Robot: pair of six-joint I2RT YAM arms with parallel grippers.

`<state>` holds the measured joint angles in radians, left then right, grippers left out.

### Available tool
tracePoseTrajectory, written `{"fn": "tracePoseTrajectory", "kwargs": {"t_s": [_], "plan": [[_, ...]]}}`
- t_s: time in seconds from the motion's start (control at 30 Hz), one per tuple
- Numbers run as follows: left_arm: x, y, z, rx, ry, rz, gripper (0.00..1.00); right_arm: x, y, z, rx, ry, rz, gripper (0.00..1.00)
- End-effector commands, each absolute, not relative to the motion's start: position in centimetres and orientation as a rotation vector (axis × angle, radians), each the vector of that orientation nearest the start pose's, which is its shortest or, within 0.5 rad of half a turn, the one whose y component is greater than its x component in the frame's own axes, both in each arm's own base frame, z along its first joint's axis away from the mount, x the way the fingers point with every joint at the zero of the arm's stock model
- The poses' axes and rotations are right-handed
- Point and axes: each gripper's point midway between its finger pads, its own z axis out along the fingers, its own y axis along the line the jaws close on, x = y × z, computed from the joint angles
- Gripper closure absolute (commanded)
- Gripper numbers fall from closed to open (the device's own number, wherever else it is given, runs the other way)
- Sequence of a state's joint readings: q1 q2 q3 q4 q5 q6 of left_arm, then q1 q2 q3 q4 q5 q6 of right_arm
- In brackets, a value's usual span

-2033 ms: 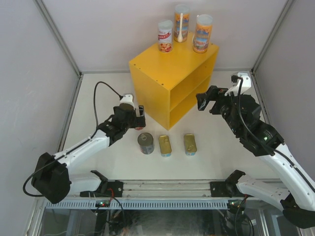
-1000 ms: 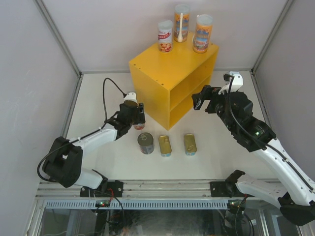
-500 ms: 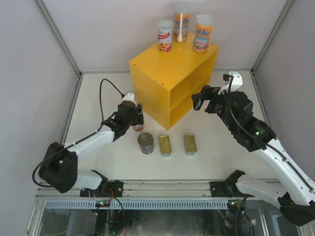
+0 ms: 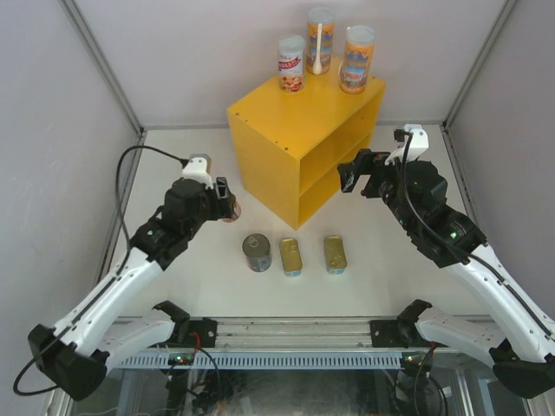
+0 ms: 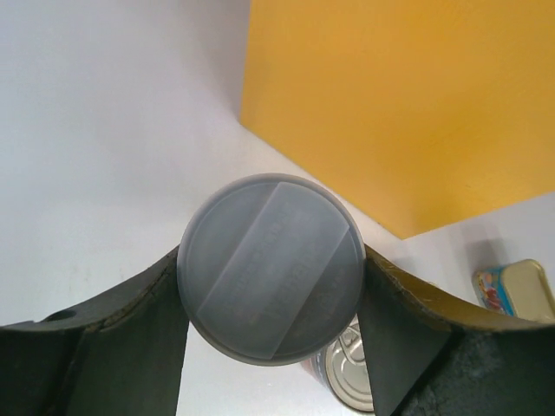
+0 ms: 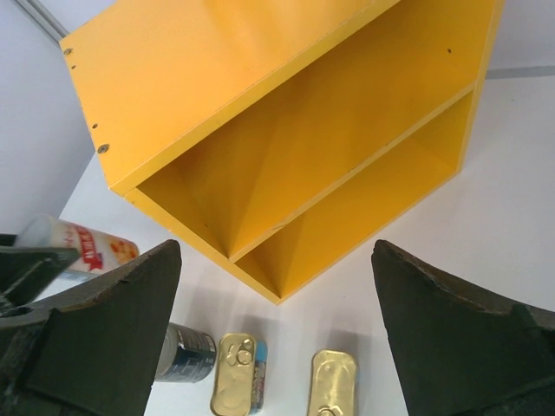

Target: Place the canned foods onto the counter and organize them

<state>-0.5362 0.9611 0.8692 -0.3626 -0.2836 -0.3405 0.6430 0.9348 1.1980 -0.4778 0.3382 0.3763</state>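
My left gripper [image 4: 224,204] is shut on a tall slim can [image 4: 235,209], held off the table left of the yellow counter [image 4: 303,143]. In the left wrist view the can's grey lid [image 5: 270,267] fills the gap between the fingers [image 5: 139,312]. Three tall cans [image 4: 291,63] [image 4: 320,41] [image 4: 356,59] stand on the counter's top. On the table in front lie a dark round tin [image 4: 257,252] and two flat gold tins [image 4: 291,256] [image 4: 335,254]. My right gripper [image 4: 351,179] hangs open and holds nothing, facing the counter's open shelves [image 6: 286,156].
White walls with metal frame posts close in the table on the left, right and back. The arm bases and a rail run along the near edge. The left arm's black cable loops over the table at the left.
The left arm has swung up and to the left with the tall can, drawing it away from the counter's side. The right arm has hardly moved.
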Motion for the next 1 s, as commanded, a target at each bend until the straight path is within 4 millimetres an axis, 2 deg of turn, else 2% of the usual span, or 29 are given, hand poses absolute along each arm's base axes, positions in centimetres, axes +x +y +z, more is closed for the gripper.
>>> {"fn": "tracePoseTrajectory", "kwargs": {"t_s": [0.0,0.17,0.33,0.57,0.77,0.97], "plan": [[27.9,-12.2,34.7,0.0,1.734,-0.356,1.0,27.7,15.1,40.3,0.035,1.668,0.48,0.1],[25.6,-11.5,41.3,0.044,1.639,-0.39,1.0,27.6,15.2,41.3,0.026,1.648,0.469,0.11],[24.1,-12.1,48.0,0.102,1.562,-0.446,1.0,27.0,15.2,42.6,0.0,1.622,0.463,0.1],[23.9,-15.1,55.9,0.168,1.463,-0.551,1.0,26.1,15.3,45.1,-0.052,1.57,0.453,0.11],[25.4,-19.5,58.2,0.226,1.443,-0.618,1.0,25.4,16.7,47.6,-0.173,1.514,0.441,0.1],[27.1,-24.6,58.0,0.303,1.468,-0.673,1.0,24.8,18.2,48.3,-0.354,1.438,0.416,0.1]]}}
